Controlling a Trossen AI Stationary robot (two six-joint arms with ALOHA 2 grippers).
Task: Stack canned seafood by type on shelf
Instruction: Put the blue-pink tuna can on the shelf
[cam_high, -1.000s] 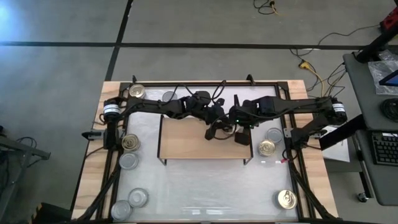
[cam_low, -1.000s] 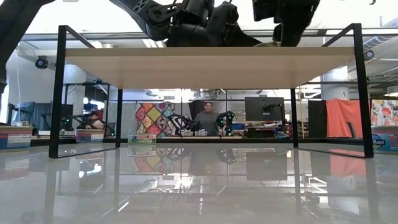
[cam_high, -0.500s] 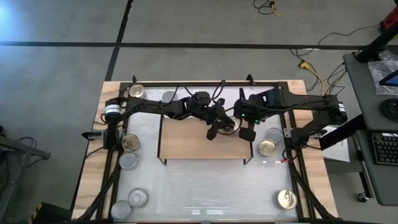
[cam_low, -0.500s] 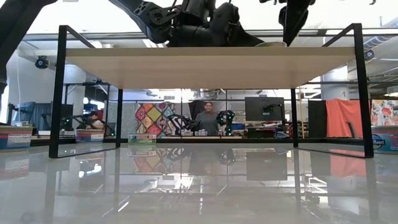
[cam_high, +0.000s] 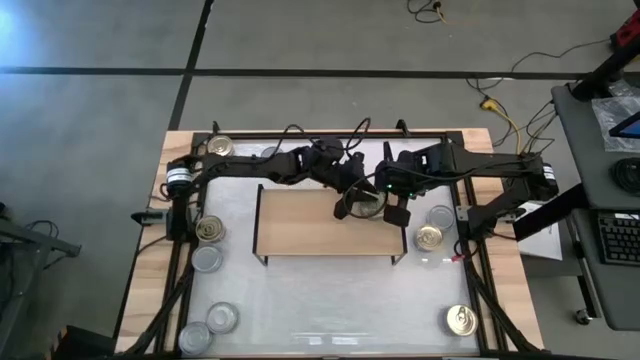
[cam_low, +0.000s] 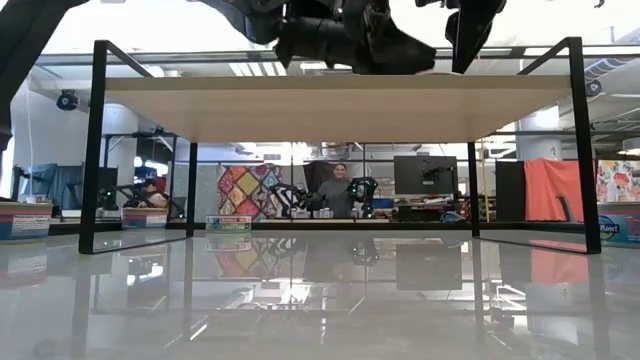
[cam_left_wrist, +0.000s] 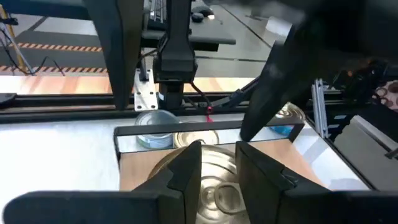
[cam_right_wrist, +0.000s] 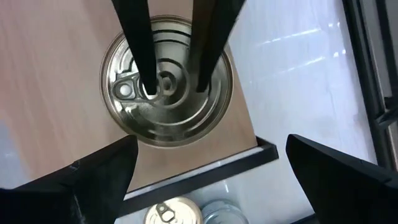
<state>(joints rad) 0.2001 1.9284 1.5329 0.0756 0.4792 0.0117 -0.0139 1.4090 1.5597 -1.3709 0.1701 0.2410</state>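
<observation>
One gold-topped can (cam_right_wrist: 166, 81) with a ring pull stands upright on its base near the right end of the light-wood shelf (cam_high: 300, 230); it also shows in the left wrist view (cam_left_wrist: 208, 183). My left gripper (cam_high: 352, 205) hovers over the can's top. Its fingers (cam_right_wrist: 142, 50) stand a narrow gap apart with nothing between them and appear clear of the lid. My right gripper (cam_high: 397, 212) hangs wide open above the shelf's right end, higher than the can, and shows in the low view (cam_low: 465, 30).
Other cans stand on the white tabletop. On the left are gold ones (cam_high: 220, 148) (cam_high: 210, 229) and silver ones (cam_high: 207, 258) (cam_high: 222, 318). On the right are a silver one (cam_high: 440, 217) and gold ones (cam_high: 430, 237) (cam_high: 461, 320). The shelf's left part is bare wood.
My left gripper has risen straight up from the can's top, which stays in place on the shelf. My right gripper has also lifted higher above the shelf's right end, its fingers still wide apart.
</observation>
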